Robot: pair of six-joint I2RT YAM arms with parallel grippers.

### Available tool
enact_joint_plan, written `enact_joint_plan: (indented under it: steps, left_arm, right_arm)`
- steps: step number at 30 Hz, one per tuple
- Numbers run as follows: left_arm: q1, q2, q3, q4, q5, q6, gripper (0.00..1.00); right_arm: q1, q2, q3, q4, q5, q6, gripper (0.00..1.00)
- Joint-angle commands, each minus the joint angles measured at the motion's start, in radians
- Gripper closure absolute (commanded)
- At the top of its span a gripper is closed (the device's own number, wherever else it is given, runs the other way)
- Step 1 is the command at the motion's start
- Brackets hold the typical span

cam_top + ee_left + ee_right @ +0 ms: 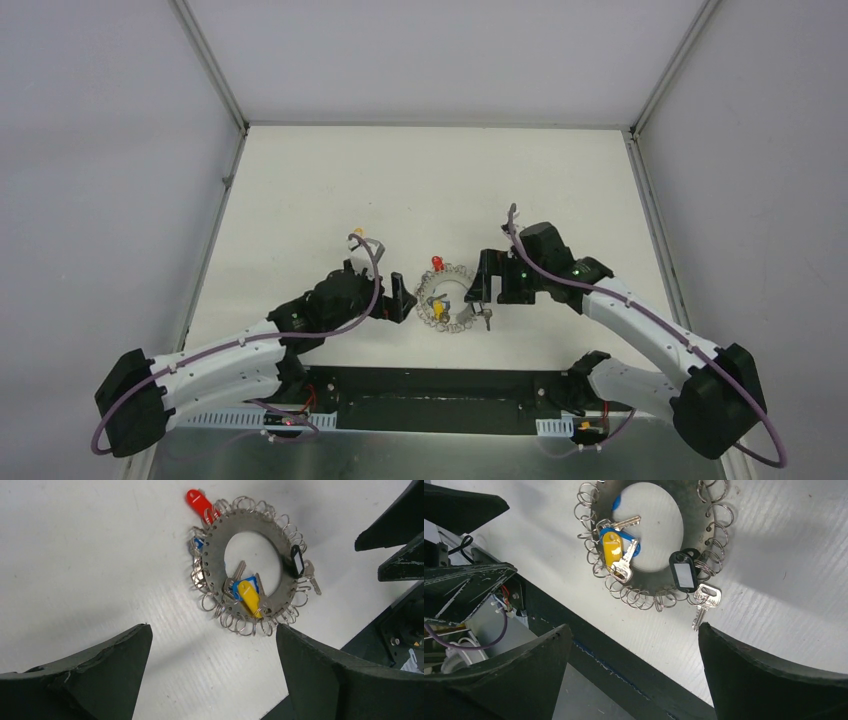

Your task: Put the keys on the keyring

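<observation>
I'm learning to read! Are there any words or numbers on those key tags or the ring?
No readable text anywhere.
Black tag: its white label window looks blank.
Yellow tag, red tag, keyring: no marks visible.
Silver key: any stamp is too small to read.

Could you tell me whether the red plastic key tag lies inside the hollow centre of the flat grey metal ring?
No, the red tag juts outward beyond the outer rim of the ring.
</observation>
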Motion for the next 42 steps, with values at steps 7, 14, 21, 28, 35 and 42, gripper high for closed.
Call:
enact_joint_plan:
  steps: [7,14,21,28,35,42]
  left_arm:
    - [0.003,0.278,0.255,-0.322,0.064,-0.209,0.01]
    - [0.004,0.449,0.407,-0.384,0.196,-0.257,0.01]
    - [0.006,0.495,0.440,-0.384,0.239,-0.337,0.03]
    - [0.010,0.488,0.451,-0.359,0.261,-0.390,0.12]
    - [0.015,0.438,0.474,-0.349,0.261,-0.365,0.18]
    - [0.016,0.368,0.460,-0.349,0.230,-0.344,0.20]
  right_arm:
    - [-0.102,0.156,0.020,0.038,-0.238,0.002,0.10]
    - [-0.114,0.213,-0.039,0.126,-0.363,0.033,0.25]
    - [-0.108,0.207,-0.130,0.182,-0.328,0.096,0.42]
    - [-0.050,0.335,-0.103,0.200,-0.279,0.105,0.63]
    - [0.035,0.410,-0.020,0.155,-0.144,0.105,0.76]
    - [0.042,0.401,-0.005,0.125,-0.064,0.112,0.73]
